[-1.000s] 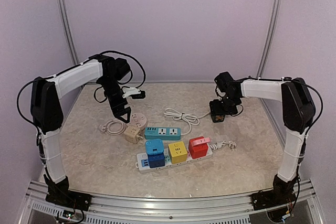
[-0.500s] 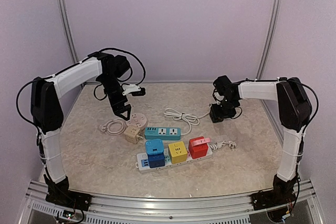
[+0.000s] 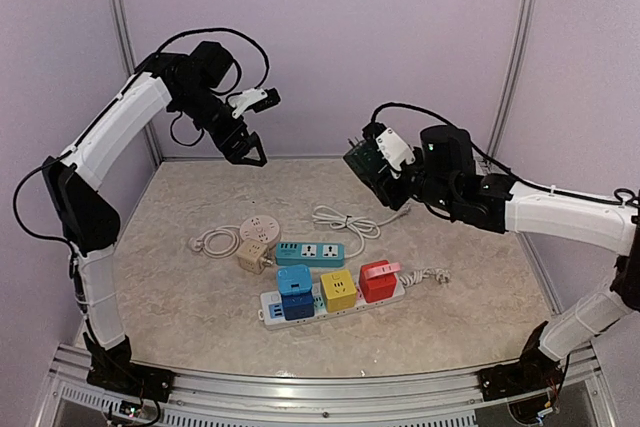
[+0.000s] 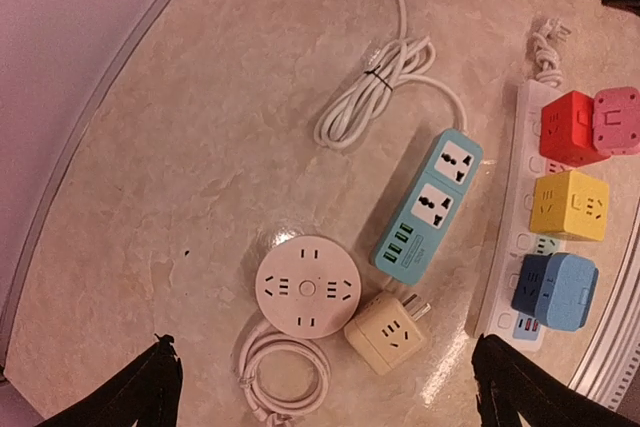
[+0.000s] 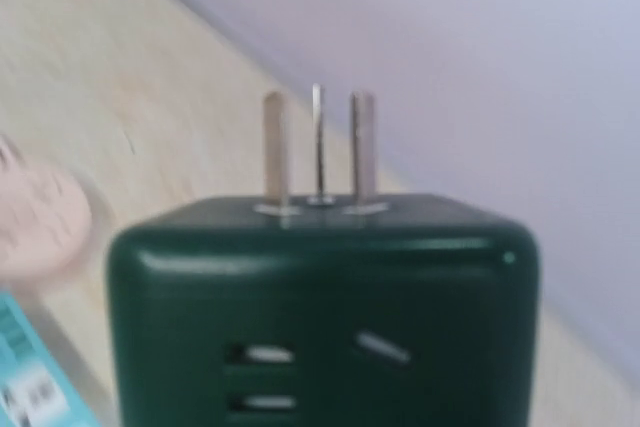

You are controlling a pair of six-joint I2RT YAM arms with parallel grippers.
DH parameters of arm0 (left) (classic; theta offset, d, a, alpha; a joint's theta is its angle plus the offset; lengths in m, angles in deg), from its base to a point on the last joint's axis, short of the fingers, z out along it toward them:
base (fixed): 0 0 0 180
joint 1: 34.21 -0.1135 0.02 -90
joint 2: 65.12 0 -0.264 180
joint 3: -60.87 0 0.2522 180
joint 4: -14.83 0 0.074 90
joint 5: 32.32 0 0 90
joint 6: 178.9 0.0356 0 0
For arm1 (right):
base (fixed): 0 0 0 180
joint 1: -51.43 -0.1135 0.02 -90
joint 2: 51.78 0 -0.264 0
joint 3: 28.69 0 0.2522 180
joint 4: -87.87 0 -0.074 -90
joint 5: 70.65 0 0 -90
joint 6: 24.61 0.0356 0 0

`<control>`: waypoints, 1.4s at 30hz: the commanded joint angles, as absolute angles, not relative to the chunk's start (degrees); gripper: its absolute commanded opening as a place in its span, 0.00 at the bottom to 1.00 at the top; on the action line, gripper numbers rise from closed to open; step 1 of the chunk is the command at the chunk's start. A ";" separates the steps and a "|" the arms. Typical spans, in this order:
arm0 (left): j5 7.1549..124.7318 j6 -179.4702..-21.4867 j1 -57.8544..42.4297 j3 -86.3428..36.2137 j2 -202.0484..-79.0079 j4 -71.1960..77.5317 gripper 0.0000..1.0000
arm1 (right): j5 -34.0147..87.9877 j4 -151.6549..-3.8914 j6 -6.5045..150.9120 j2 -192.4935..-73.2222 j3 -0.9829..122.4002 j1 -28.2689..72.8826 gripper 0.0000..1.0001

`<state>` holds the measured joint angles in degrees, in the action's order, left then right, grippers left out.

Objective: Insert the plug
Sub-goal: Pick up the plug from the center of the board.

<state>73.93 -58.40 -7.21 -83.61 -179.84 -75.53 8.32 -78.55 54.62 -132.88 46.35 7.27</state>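
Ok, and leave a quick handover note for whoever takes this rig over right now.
Left fingers: open, empty, raised high at far left.
Right fingers: shut on the green cube plug, held in the air, prongs clear.
White power strip carries three coloured cubes; teal strip has both sockets free.
Done: plug grasped. Left: insert it into a socket.

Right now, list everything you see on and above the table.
power strip: 1, white, near centre.
cube adapters: 3, blue, yellow, red, along that strip.
teal strip: 1, teal, just behind.
beige cube: 1, beige, left of teal strip.
round socket: 1, white, corded, behind beige cube.
loose cable: 1, white, far centre.
green cube plug: 1, dark green, aloft.
table: 1, marbled beige.
left jaws: black, open, raised far left.
right jaws: shut on green cube plug.
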 commanded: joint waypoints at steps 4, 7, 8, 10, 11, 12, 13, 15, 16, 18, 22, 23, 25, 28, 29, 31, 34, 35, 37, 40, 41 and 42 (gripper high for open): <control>91.14 -64.94 -4.41 -91.95 -176.00 -78.42 0.99 | 8.27 -96.87 43.80 -138.53 51.29 0.31 0.00; 94.69 -66.94 -2.30 -91.03 -175.72 -78.68 0.99 | 8.32 -98.03 41.86 -140.97 54.28 -1.78 0.00; 94.72 -67.47 -1.52 -90.85 -175.66 -78.32 0.99 | 8.54 -98.05 41.35 -141.70 55.00 -2.27 0.00; 94.56 -69.02 -0.48 -90.47 -175.67 -76.61 0.99 | 8.72 -98.01 40.61 -142.87 56.34 -3.11 0.00; 94.45 -70.06 -0.32 -90.30 -175.65 -75.28 0.99 | 8.77 -97.91 40.28 -143.43 56.86 -3.51 0.00; 94.36 -71.21 -0.29 -90.08 -175.68 -74.07 0.99 | 8.67 -97.82 39.96 -143.80 57.19 -3.90 0.00; 94.21 -72.17 -0.29 -89.89 -175.75 -72.99 0.99 | 8.42 -97.72 39.69 -144.14 57.53 -4.31 0.00; 94.42 -73.79 -0.22 -88.84 -176.10 -71.40 0.99 | 7.98 -97.57 39.40 -144.44 57.89 -5.00 0.00; 94.97 -74.20 -0.09 -88.35 -176.26 -70.98 0.99 | 7.65 -97.35 39.38 -144.48 58.03 -5.28 0.00; 95.69 -74.60 0.20 -87.25 -176.52 -70.32 0.96 | 6.98 -96.86 39.30 -144.46 58.32 -5.64 0.00; 94.77 -77.45 0.33 -85.36 -176.70 -67.25 0.77 | 7.29 -96.87 39.11 -144.27 58.32 -5.92 0.00; 94.69 -77.82 0.41 -85.03 -176.80 -66.91 0.74 | 7.36 -96.91 39.07 -144.35 58.34 -6.03 0.00; 95.05 -78.73 0.42 -84.62 -177.04 -66.36 0.73 | 7.25 -97.00 38.78 -144.41 58.57 -6.30 0.00; 95.84 -79.77 0.57 -84.47 -177.34 -65.51 0.69 | 7.14 -96.88 38.19 -144.70 58.87 -6.61 0.00; 96.16 -80.02 0.63 -84.42 -177.40 -65.33 0.68 | 7.00 -96.83 38.01 -144.88 59.02 -6.66 0.00; 97.50 -80.20 0.75 -83.92 -177.53 -65.38 0.65 | 6.57 -96.83 37.80 -145.14 59.14 -6.75 0.00; 98.93 -80.67 1.06 -82.55 -177.94 -65.53 0.58 | 6.60 -96.98 37.70 -145.04 59.14 -6.76 0.00; 99.05 -80.43 1.16 -82.27 -178.05 -65.82 0.54 | 6.58 -97.06 37.83 -144.89 59.04 -6.75 0.00; 99.27 -80.07 1.14 -82.02 -178.14 -66.48 0.45 | 6.45 -97.57 37.88 -144.52 58.69 -6.79 0.00; 99.98 -79.64 1.21 -82.18 -178.24 -67.02 0.32 | 6.44 -97.73 37.88 -144.16 58.51 -6.82 0.00; 100.29 -79.67 1.21 -82.25 -178.24 -67.08 0.28 | 6.49 -97.71 37.88 -144.17 58.53 -6.75 0.00; 100.57 -79.67 1.28 -82.27 -178.24 -67.02 0.24 | 6.51 -97.85 37.80 -144.18 58.55 -6.79 0.00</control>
